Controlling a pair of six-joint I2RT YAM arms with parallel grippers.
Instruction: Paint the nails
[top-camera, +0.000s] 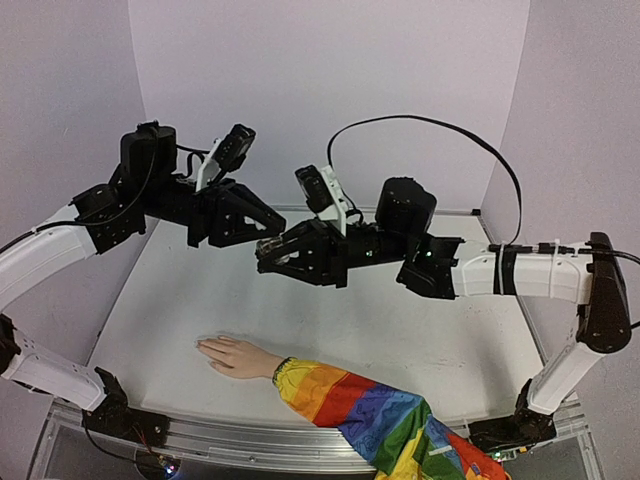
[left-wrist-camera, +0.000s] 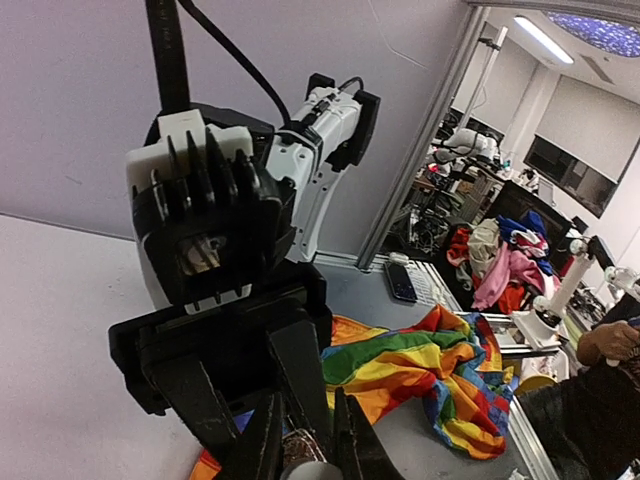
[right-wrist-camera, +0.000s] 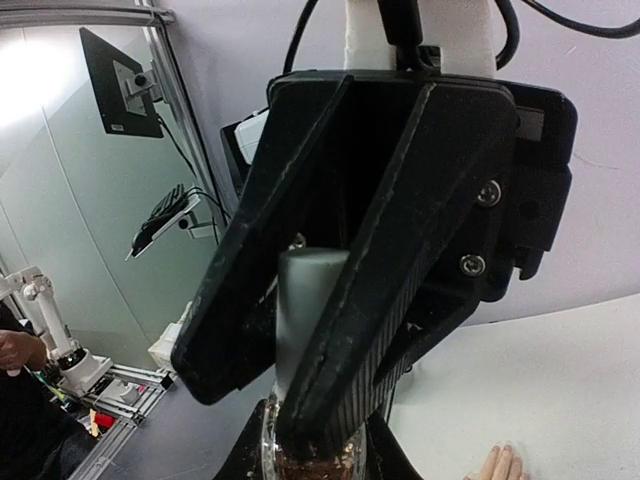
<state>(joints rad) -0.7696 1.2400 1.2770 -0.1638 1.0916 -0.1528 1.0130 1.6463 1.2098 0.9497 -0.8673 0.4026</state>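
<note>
Both arms meet in mid-air above the white counter (top-camera: 420, 330), apart from the walls. Left jaws pinch a smooth grey cylindrical cap (right-wrist-camera: 310, 310). Right jaws clamp the clear bottle (right-wrist-camera: 305, 462) beneath it. The nails (top-camera: 203, 346) tip the peach mannequin hand (top-camera: 235, 357), which lies flat near the front edge. Its rainbow fabric sleeve (top-camera: 360, 405) overhangs that edge.

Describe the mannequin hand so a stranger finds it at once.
Look at the white table, near its front edge. A rainbow-striped sleeve lies there, and the mannequin hand pokes from its left end: pale peach, flat, fingers pointing left, the only skin-coloured thing there.
</note>
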